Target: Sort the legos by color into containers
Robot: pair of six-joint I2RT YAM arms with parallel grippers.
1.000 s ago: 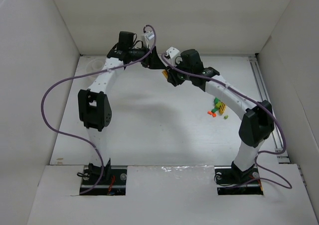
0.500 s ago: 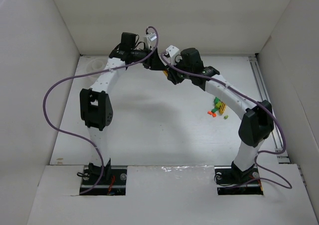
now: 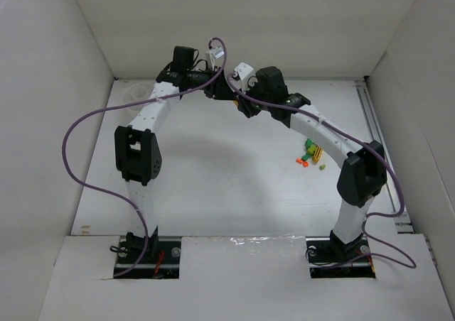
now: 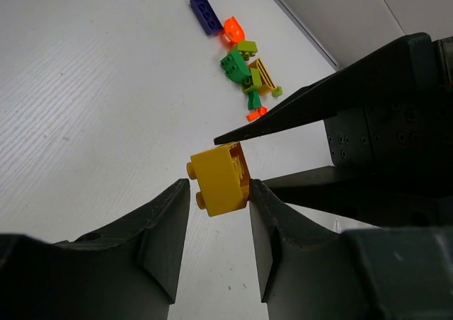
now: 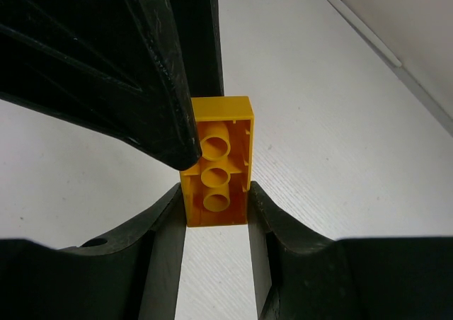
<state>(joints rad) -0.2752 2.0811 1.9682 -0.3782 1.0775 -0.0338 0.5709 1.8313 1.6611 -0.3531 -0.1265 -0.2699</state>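
Observation:
Both grippers meet above the back middle of the table. My right gripper (image 5: 215, 189) (image 3: 240, 106) is shut on a yellow lego brick (image 5: 216, 164), holding it by its long sides with the hollow underside toward the camera. My left gripper (image 4: 219, 185) (image 3: 226, 94) has its jaws around the same yellow brick (image 4: 219, 178). One pad touches the brick and a thin gap shows at the studs. The other legos (image 3: 311, 154) lie in a pile on the right: a dark blue one (image 4: 204, 14), two orange ones (image 4: 233, 30) and several green and yellow ones. The white round container (image 3: 131, 88) sits at the back left.
White walls box in the table on three sides. A metal rail (image 3: 370, 122) runs along the right edge. Purple cables (image 3: 71, 158) loop off both arms. The right gripper's dark fingers (image 4: 318, 100) fill the right of the left wrist view.
My left gripper has shifted slightly right toward the right gripper, and its jaws have narrowed around the yellow brick. The right gripper has kept its hold.

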